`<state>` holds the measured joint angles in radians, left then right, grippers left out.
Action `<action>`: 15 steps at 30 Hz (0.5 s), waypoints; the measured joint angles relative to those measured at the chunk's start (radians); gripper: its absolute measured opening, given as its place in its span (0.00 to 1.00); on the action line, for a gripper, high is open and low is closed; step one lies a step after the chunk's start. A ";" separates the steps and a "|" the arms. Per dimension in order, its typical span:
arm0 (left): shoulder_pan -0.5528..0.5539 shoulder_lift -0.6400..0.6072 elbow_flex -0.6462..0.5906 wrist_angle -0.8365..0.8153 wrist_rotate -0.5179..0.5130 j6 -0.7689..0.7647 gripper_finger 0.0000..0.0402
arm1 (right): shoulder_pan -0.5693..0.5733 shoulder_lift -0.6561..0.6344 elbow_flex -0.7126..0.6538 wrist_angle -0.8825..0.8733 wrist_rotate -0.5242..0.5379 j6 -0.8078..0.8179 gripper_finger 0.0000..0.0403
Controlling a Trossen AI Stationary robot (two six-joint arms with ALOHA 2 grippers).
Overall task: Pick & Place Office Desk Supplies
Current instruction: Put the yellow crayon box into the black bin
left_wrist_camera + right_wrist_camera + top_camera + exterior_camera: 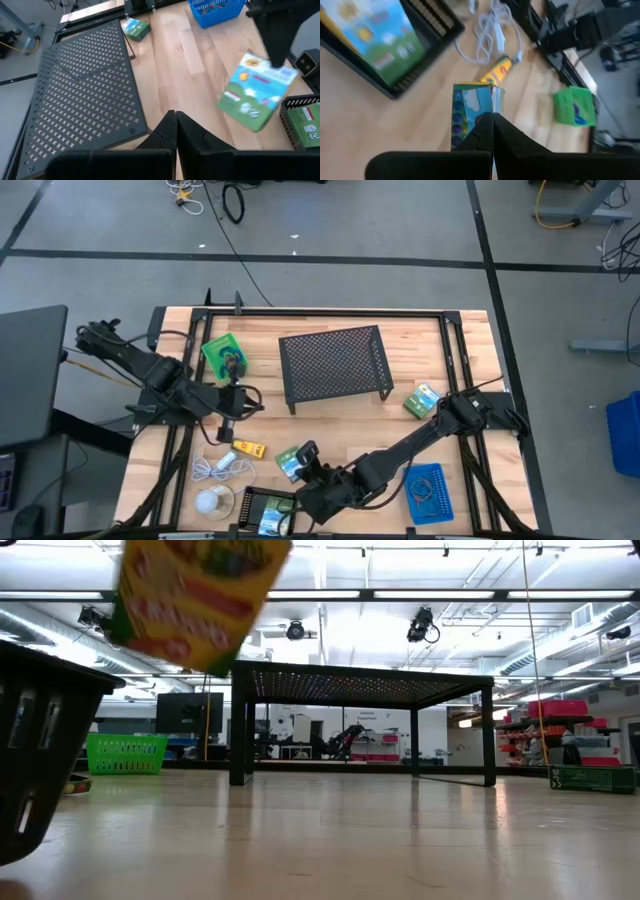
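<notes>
The right gripper [492,122] jaws clamp a green-blue packet [470,112], its long axis running straight ahead of them; the left gripper [176,125] jaws are together, empty.

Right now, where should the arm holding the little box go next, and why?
Probably sideways toward the black tray and then down. The right gripper is shut on a green-blue packet, lifted off the table, and that tray already holds a similar packet. The left gripper waits shut and empty.

Green-blue packet [291,462], yellow block [247,448], blue tray [429,493], black perforated rack [333,363].
</notes>
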<state>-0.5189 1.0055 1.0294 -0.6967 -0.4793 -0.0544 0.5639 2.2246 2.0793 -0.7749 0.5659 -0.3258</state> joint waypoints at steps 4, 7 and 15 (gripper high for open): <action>0.000 -0.032 0.000 -0.013 -0.006 -0.002 0.00 | 0.003 -0.001 0.059 -0.015 -0.082 0.031 0.00; 0.001 -0.047 0.000 -0.034 -0.018 -0.003 0.00 | 0.003 -0.001 0.092 -0.027 -0.142 0.065 0.00; 0.001 -0.062 0.000 -0.049 -0.022 0.001 0.00 | 0.003 -0.001 0.128 -0.022 -0.251 0.173 0.00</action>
<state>-0.5182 0.9440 1.0298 -0.7458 -0.5012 -0.0532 0.5667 2.2234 2.2068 -0.7968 0.3144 -0.1524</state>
